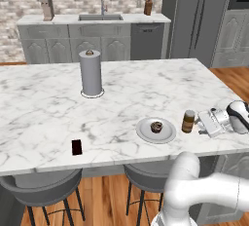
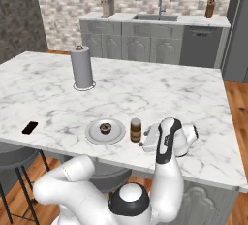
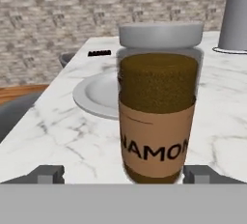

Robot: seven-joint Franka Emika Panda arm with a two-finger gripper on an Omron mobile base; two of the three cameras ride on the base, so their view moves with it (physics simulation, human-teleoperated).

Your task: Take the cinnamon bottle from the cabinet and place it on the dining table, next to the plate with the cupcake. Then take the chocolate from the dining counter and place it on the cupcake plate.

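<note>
The cinnamon bottle (image 3: pixel 159 107) stands upright on the marble dining table (image 1: pixel 44 103), just beside the cupcake plate (image 1: pixel 168 135) as the task wants, with the gripper (image 3: pixel 124 174) spread wide around it, apparently clear of its sides

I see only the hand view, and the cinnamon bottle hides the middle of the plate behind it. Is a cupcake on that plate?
Observer: Yes, a cupcake sits in the middle of the plate.
Operator: Does the bottle touch the plate?
Observer: No. The bottle stands upright just beside the plate, with a narrow gap.
Operator: What is the grey column at my top right?
Observer: A paper towel roll, upright on the table, further back.
</note>
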